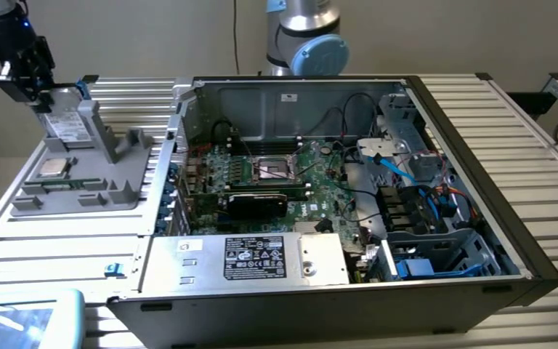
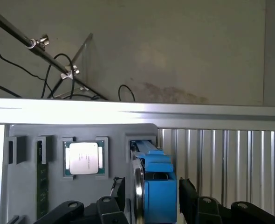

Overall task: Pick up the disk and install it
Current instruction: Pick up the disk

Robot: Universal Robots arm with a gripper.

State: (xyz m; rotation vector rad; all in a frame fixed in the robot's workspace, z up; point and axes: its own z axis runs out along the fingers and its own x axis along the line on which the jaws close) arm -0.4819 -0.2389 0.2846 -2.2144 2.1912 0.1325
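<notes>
I'm seeing the disk standing on edge in a slot of the grey holder, just beside the processor chip. The holder is sitting on the slatted surface, at the exterior view's left of the open computer case. The pincer is straddling the disk's free end with jaws apart. I'm seeing a gap on each side, so nothing is clamped.

I'm judging the disk stiff, dense and fairly heavy for its size. The metal faces are probably slick, and the blue bracket is probably grippier but may flex. I'm reckoning on a square hold across the flat faces near the bracketed end, since knocks or twisting could hurt it.

The slot is hiding the disk's seated end. Cables are crowding the case corner, so I'm not making out which bay takes it.
</notes>
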